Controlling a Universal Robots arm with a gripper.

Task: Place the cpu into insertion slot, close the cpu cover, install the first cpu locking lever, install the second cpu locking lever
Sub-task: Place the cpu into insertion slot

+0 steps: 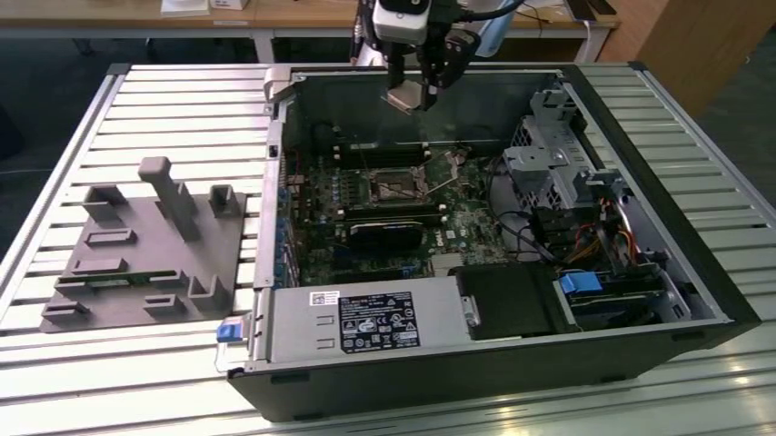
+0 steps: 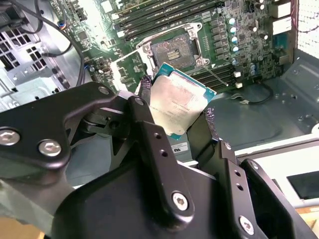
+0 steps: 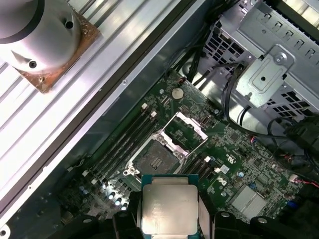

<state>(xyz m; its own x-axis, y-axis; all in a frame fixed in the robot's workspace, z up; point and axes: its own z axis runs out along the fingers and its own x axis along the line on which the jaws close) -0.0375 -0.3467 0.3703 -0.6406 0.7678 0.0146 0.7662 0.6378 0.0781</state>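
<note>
First step in hand: gripper (image 1: 416, 91) clamps the cpu (image 2: 179, 102) by its edges, held clear of the uncovered insertion slot (image 3: 154, 162); seating would demand square alignment and a gentle descent.

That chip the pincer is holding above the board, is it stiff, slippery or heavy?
The cpu looks like a thin, flat plate with a metal top, so it is probably rigid. The pincer holds it by two opposite edges; those thin edges may slip or pivot. Small and thin, it is likely light.
</note>
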